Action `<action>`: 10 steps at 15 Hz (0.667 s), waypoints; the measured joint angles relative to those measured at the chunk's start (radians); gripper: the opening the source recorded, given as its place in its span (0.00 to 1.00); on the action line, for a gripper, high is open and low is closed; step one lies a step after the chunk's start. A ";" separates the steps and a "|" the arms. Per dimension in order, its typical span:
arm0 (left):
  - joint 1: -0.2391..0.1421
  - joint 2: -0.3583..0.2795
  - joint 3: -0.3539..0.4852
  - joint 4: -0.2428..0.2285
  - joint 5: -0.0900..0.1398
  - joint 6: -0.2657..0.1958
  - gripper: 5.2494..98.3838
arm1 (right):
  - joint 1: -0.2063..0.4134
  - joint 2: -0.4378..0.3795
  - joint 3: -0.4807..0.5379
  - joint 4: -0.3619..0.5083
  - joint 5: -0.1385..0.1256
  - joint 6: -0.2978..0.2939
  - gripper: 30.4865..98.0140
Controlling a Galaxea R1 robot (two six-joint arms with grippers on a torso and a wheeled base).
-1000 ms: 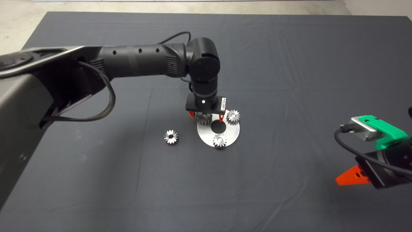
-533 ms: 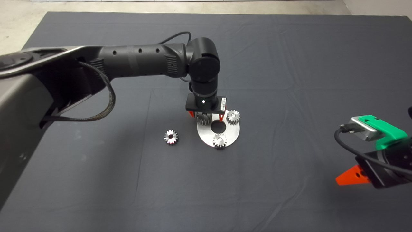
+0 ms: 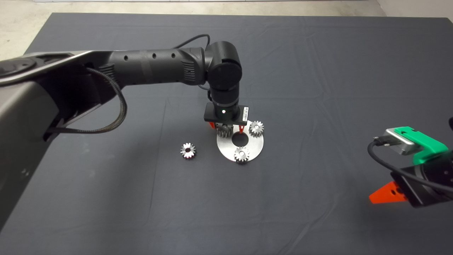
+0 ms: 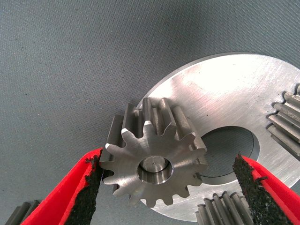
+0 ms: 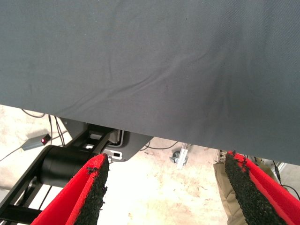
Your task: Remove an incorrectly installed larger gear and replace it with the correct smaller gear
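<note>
I've got the left gripper (image 4: 166, 187) spread astride the larger gear (image 4: 154, 157) at the plate's (image 3: 255, 146) ten o'clock, ready to pinch; right gripper (image 3: 384, 197) parked, spread.

**Materials and surface finishes**

The larger gear (image 4: 152, 165) is bright metal, its face finely brushed with fine machining lines. The round plate (image 4: 225, 96) beneath it is metal too, satin, with visible grinding marks. The smaller gear (image 3: 188, 151) gleams silver. The mat (image 3: 300, 71) is dark woven cloth, matt and faintly creased. The left gripper (image 4: 168, 192) has glossy red plastic fingers faced with rough, crumbly black pads (image 4: 89, 199).
</note>
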 measured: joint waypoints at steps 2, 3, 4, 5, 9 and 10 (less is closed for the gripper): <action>0.000 0.000 0.000 0.001 0.003 0.000 0.65 | 0.000 0.000 0.000 0.000 0.000 0.000 0.53; 0.000 0.000 0.000 0.001 0.003 0.000 0.64 | 0.000 0.000 0.000 0.000 0.000 0.000 0.53; 0.000 0.000 0.000 0.001 0.003 0.000 0.64 | 0.000 0.000 0.000 0.000 0.000 0.000 0.53; 0.000 0.000 0.000 0.001 0.003 0.000 0.64 | 0.000 0.000 0.000 0.000 0.000 0.000 0.53; 0.000 -0.002 0.000 0.003 0.007 0.000 0.59 | 0.000 0.002 0.000 0.000 0.000 0.000 0.53; 0.000 -0.002 0.000 0.003 0.007 0.000 0.58 | 0.000 0.002 0.000 0.000 0.000 0.000 0.53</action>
